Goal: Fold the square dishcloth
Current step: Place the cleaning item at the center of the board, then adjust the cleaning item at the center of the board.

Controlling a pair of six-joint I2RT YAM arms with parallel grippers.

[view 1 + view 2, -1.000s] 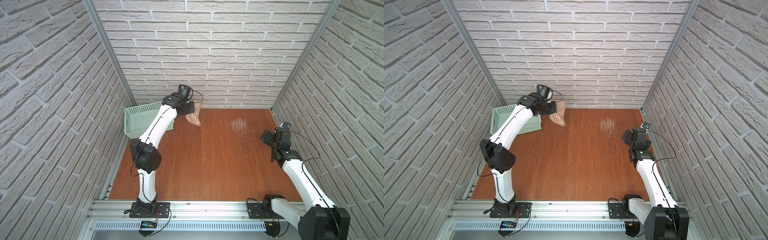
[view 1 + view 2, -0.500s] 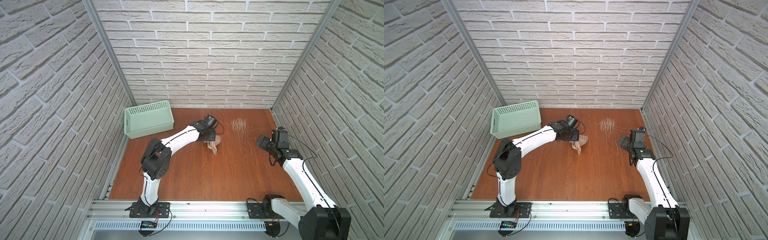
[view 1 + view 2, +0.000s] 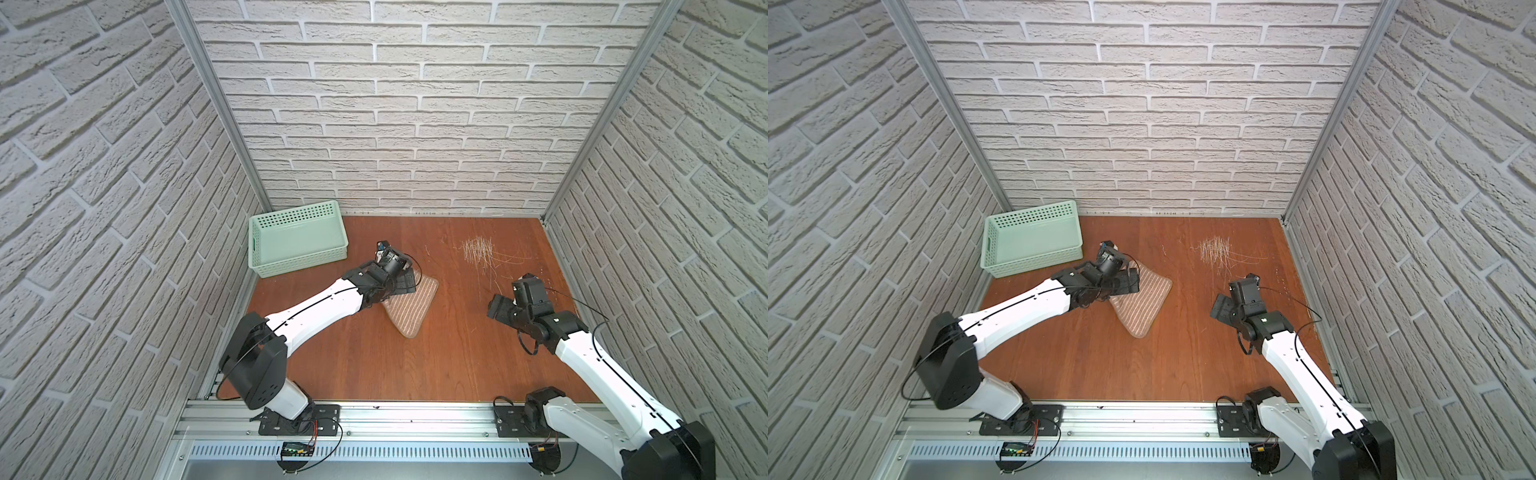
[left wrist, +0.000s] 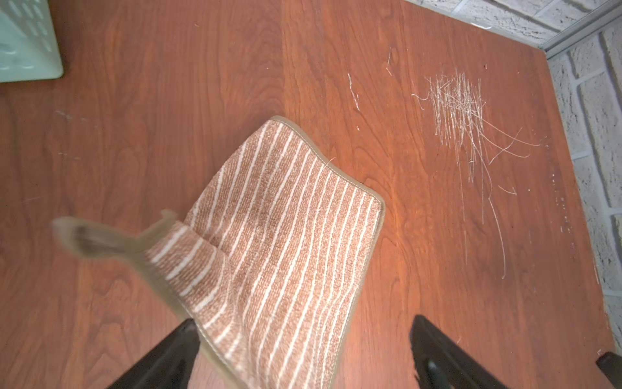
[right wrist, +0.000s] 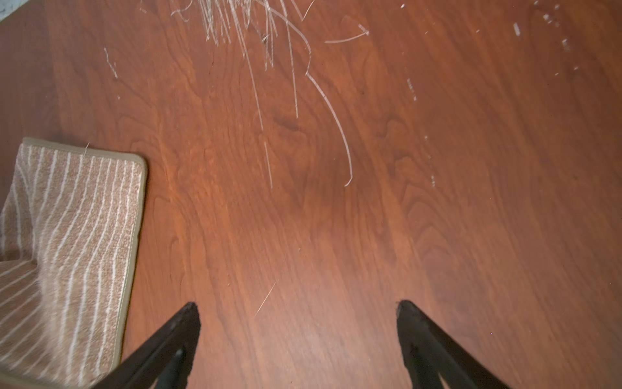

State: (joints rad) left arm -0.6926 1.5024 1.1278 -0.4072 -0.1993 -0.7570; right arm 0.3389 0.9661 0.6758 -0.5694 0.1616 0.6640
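Note:
The square dishcloth [image 3: 415,305] [image 3: 1144,301], tan-brown with thin white stripes and beige edging, lies rumpled on the wooden table near its middle. My left gripper [image 3: 404,284] [image 3: 1126,282] hovers over the cloth's left part. In the left wrist view its jaws [image 4: 303,321] stand wide open with the dishcloth [image 4: 286,235] loose between them. One cloth corner with a loop [image 4: 87,239] is blurred. My right gripper [image 3: 500,309] [image 5: 296,304] is open over bare wood to the right of the dishcloth [image 5: 67,235], holding nothing.
A mint-green basket [image 3: 299,262] [image 3: 1034,259] stands at the back left corner. A patch of pale scratches [image 3: 478,249] [image 4: 457,107] marks the table at the back right. Brick-patterned walls close in three sides. A metal rail [image 3: 415,419] runs along the front edge.
The left arm swung the cloth from beside the basket to the table's middle and opened its jaws, letting it drop. The right arm moved towards the front edge and towards the cloth.

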